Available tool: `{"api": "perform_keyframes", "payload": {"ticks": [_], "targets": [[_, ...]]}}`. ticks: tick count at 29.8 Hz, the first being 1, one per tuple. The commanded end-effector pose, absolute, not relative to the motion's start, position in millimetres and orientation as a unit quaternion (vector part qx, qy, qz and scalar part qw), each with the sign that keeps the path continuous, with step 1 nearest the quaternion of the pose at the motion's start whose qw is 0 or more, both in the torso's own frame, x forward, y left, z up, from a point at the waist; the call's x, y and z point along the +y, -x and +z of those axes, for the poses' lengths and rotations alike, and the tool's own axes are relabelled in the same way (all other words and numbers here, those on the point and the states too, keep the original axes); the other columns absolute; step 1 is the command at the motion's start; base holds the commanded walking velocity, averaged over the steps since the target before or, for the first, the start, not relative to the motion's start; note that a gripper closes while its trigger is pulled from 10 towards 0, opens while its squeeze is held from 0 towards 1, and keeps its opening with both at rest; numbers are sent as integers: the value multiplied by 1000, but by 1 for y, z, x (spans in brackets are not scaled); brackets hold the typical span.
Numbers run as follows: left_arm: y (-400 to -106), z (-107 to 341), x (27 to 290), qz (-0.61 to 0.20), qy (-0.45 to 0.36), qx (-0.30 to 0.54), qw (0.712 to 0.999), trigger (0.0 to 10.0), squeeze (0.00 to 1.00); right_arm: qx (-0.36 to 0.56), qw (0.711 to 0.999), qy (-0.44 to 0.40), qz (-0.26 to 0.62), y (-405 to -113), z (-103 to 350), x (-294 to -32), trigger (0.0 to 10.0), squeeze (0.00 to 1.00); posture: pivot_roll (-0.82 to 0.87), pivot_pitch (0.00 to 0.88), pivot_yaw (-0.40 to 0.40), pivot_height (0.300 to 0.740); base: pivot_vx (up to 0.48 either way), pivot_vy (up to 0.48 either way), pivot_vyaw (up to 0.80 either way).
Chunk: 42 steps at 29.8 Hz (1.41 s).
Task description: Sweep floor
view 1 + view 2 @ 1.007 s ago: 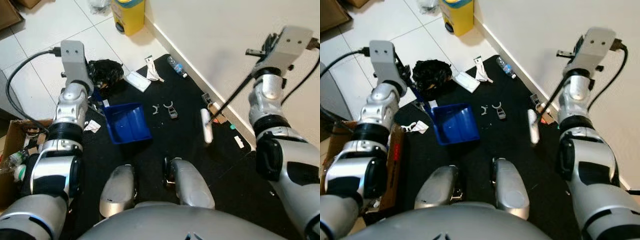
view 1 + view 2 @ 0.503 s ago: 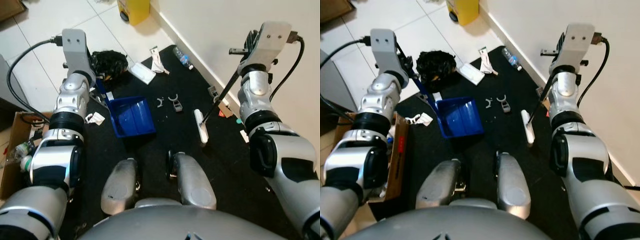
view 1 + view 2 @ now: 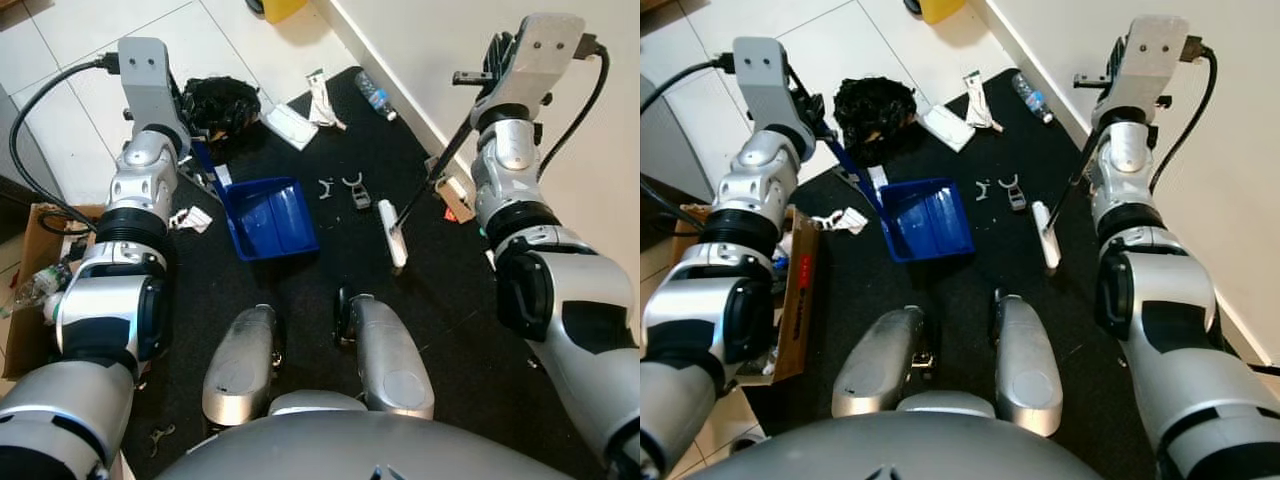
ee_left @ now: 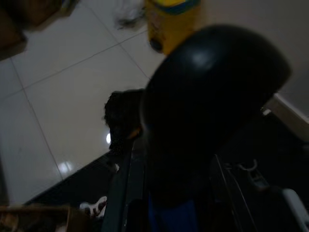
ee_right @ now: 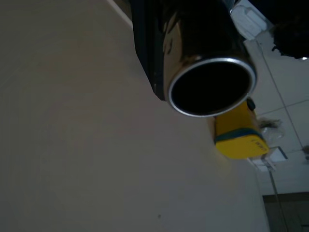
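Broom point(image 3: 394, 220) first: its thin dark handle runs from the right gripper point(image 3: 478, 95), which is clamped on its upper end, down and toward the robot's left to the white head resting on the black mat point(image 3: 440, 300) just ahead of the right foot. That long axis slants away from the wall, and the head itself lies roughly fore-and-aft, its flat side facing the blue dustpan point(image 3: 268, 217). The left gripper point(image 3: 190, 140) is closed on the dustpan's blue handle, holding the pan on the mat with its open mouth turned toward the broom. Between them lie small grey scraps point(image 3: 345, 190). I judge the sweep should drag the head leftward, kept low and flat, gathering those scraps into the pan while the pan's lip stays pressed to the mat.
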<state>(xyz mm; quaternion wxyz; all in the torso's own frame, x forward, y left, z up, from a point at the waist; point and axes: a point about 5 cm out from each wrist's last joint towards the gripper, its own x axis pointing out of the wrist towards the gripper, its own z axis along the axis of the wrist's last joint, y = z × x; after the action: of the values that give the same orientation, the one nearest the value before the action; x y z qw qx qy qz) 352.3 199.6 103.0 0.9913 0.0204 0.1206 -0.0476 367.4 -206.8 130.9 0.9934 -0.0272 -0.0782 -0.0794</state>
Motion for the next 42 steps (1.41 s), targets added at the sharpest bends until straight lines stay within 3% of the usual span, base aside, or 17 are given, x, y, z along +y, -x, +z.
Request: {"api": "perform_keyframes", "payload": {"ticks": [1,12,32,42], "targets": [[-344,119,195,-95,-14,70,993,10000,0,-110,989,15,-98,-362,134,-216,10000,0,240,92,-25,740,0,0,0],[-325,156,176,-138,-26,-52,989,10000,0,-173,979,22,-108,-349,139,-219,10000,0,210,5,-30,740,0,0,0],[-334,141,154,-148,-14,-13,989,10000,0,-136,986,27,-91,-338,117,-215,10000,0,135,0,14,740,0,0,0],[-334,140,153,-143,-23,-15,989,10000,0,-128,987,29,-88,-338,115,-214,10000,0,149,0,7,740,426,0,0]]}}
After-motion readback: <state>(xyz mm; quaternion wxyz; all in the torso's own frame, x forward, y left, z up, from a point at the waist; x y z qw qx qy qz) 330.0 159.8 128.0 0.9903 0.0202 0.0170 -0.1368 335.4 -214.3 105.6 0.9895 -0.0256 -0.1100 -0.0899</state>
